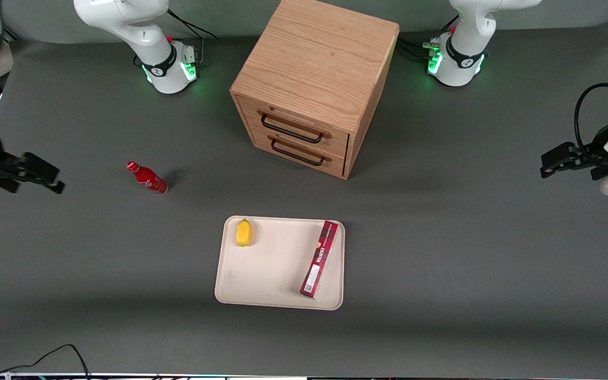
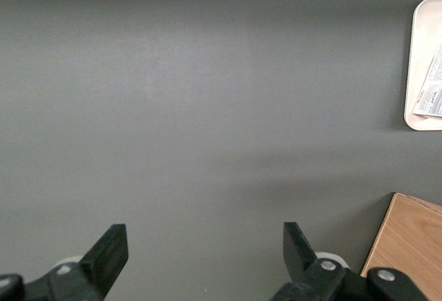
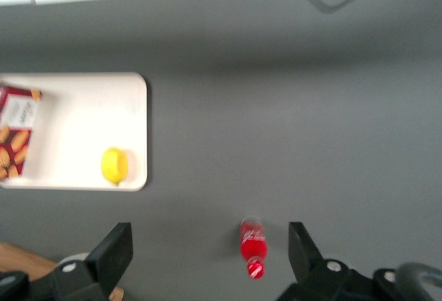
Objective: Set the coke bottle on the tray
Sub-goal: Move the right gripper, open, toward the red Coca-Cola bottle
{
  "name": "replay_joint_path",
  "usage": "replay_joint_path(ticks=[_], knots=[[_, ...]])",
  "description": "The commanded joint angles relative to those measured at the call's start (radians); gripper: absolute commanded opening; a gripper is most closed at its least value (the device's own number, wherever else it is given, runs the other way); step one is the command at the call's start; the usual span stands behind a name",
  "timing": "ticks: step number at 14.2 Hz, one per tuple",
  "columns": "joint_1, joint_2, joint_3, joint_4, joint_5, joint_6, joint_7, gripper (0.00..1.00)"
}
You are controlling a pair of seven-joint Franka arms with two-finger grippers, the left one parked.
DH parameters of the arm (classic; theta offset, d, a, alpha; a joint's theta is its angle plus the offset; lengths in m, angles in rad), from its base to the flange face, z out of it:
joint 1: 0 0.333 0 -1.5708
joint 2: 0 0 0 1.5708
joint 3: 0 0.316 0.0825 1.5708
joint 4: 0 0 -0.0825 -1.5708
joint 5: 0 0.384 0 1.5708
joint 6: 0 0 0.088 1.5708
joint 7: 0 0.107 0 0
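Red coke bottle (image 1: 147, 178) upright on table | tool (image 1: 45, 177) beside it, spread wide, empty | tray (image 1: 262, 274) apart

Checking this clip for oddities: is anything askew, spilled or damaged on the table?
Nothing stands out. The coke bottle stands upright, off the tray, apart from the open gripper; the lemon and box lie on the tray.

A robotics lab: two white arm bases with green lights flank a two-drawer oak wooden cabinet (image 1: 312, 84) on a plain dark-grey matte table (image 1: 441, 253). Loose black cables (image 1: 45, 359) trail along the table edge nearest the front camera. The black two-finger gripper (image 1: 45, 177) hangs open at the working arm's end.
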Motion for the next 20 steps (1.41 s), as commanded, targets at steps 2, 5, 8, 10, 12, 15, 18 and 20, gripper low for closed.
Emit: replay_joint_path(ticks=[2,5,8,10,12,15,18,20], knots=[[0.011,-0.034,0.041,-0.216,0.009,0.098,0.051,1.00],[0.006,-0.120,0.089,-0.486,-0.031,0.321,0.039,1.00],[-0.006,-0.198,0.093,-0.687,-0.038,0.454,-0.021,1.00],[-0.015,-0.247,0.072,-0.789,-0.033,0.521,-0.085,1.00],[-0.038,-0.269,0.034,-0.873,-0.033,0.579,-0.160,1.00],[-0.040,-0.274,-0.039,-0.921,-0.019,0.621,-0.277,0.95],[-0.040,-0.283,-0.039,-0.996,0.001,0.716,-0.268,0.91],[-0.035,-0.281,-0.036,-1.008,0.025,0.728,-0.267,0.88]])
